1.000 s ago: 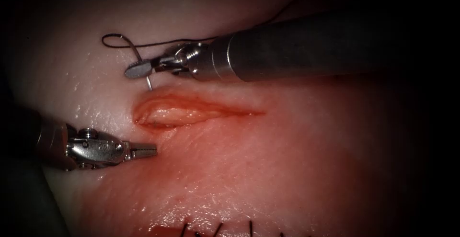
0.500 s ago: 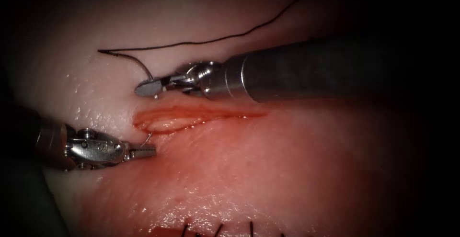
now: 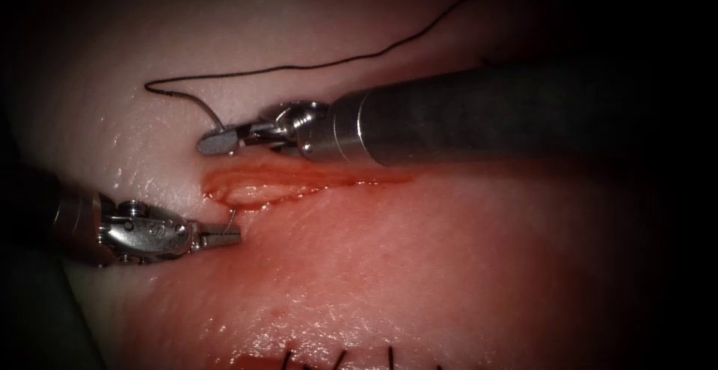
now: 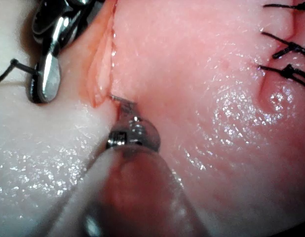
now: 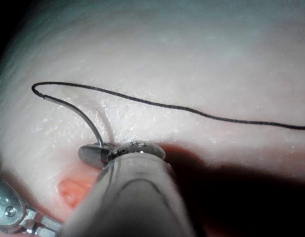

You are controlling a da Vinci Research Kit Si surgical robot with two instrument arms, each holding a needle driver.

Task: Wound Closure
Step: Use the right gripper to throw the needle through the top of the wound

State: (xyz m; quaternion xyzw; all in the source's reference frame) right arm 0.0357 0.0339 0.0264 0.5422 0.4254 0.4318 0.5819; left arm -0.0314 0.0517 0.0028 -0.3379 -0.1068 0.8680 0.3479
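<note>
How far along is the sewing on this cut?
Done: dark stitches nearby, none across this cut. In hand: the right tool grips the needle behind its middle; it is in the tissue, tip out at the cut's left end beside the left tool. Left: the open cut.

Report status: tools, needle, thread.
Right tool shut on needle near its thread end, needle in tissue. Tip out at cut, left tool beside it. Thread slack above.
</note>
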